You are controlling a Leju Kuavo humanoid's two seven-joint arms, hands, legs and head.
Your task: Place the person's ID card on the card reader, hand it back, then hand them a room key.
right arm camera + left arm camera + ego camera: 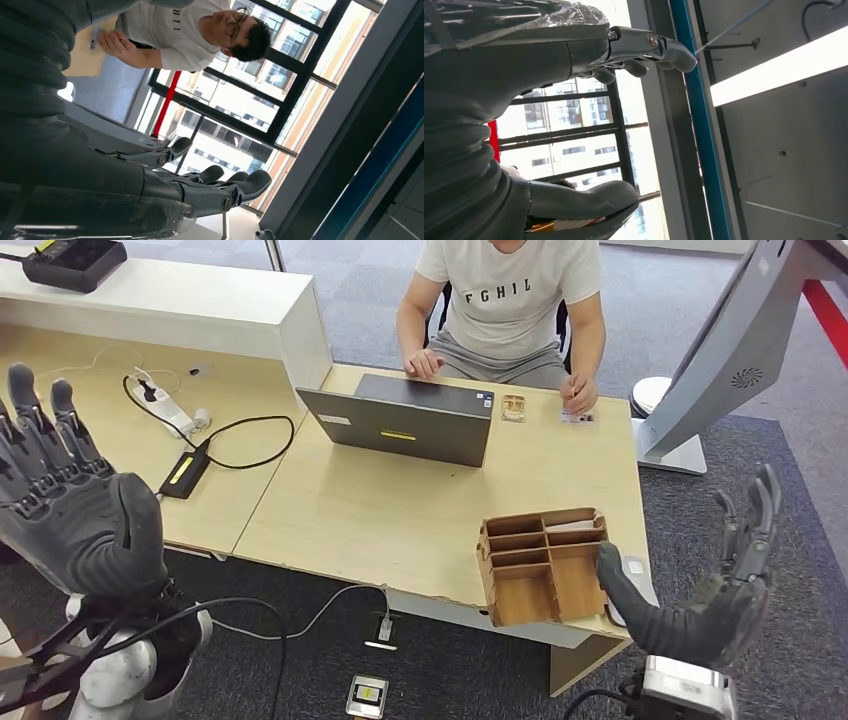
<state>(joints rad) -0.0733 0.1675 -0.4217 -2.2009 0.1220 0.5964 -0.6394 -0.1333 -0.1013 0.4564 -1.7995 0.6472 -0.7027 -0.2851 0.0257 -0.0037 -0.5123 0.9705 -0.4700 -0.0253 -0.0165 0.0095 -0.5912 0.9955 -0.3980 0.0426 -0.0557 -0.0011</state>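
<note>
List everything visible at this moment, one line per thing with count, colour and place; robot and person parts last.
Desk: one, light wood, centre of the head view.
Laptop: one, grey, open toward the person, at the desk's far side.
Wooden organiser: one, brown, compartments, at the desk's near right edge.
Small wooden holder: one, light brown, right of the laptop.
ID card: one, pale, on the desk under the person's hand.
Power strip: one, white, left desk.
Black box: one, with a cable, left desk.
Person: one, white T-shirt, seated across the desk.
Left robot hand: dark grey, raised, fingers apart, holding nothing.
Right robot hand: dark grey, raised beside the organiser, fingers apart, holding nothing.
</note>
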